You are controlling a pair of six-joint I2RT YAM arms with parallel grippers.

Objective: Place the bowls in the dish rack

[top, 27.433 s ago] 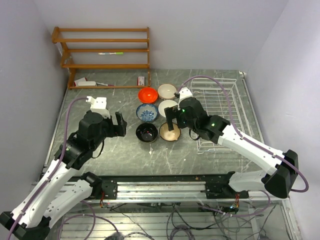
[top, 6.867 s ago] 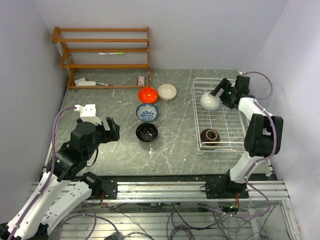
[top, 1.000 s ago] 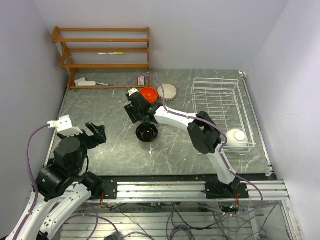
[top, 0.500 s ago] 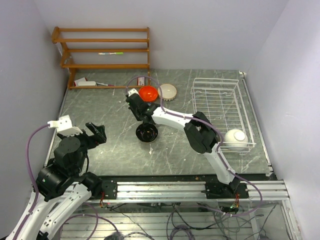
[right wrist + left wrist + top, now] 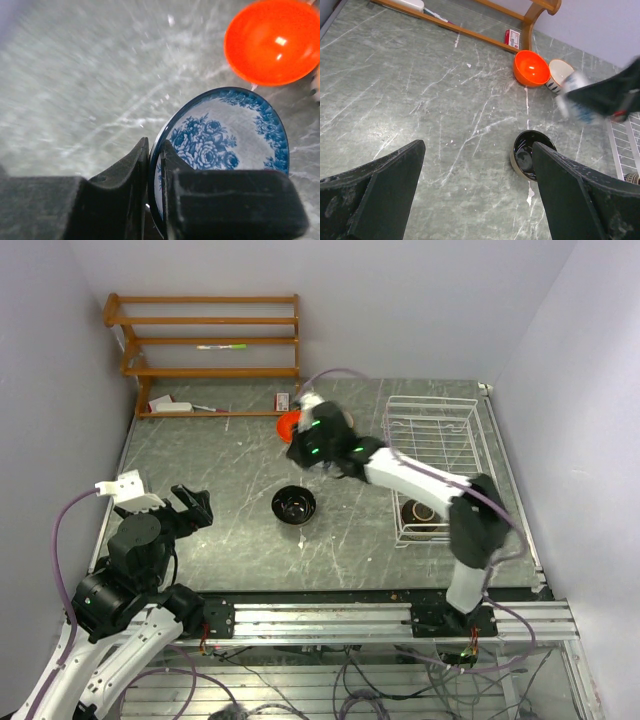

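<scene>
- Right tool (image 5: 154, 150) is clamped on the rim of the blue-and-white bowl (image 5: 225, 135), one finger inside the wall and one outside. Nothing else is in it.
- The bowl sits tilted in the grip, just beside the orange-red bowl (image 5: 272, 42) and well apart from the dish rack (image 5: 440, 440). It looks lifted off the counter (image 5: 200, 470) to me, but I can't confirm the gap.
- Left tool (image 5: 480, 200) is spread wide, empty, over bare counter.
- Handling, my read: glazed ceramic, so stiff, slick and likely to chip if knocked. With a one-point rim pinch the bowl can swing or slide out. I'd carry it slowly and keep it off the rack wires going in.
- Brown bowl (image 5: 422, 512) is in the rack, near its front edge.
- Glossy black bowl (image 5: 294, 505) and cream bowl (image 5: 561, 75) are on the counter.
- White bowl: I can't see it. The right arm hides the rack's near right corner.
</scene>
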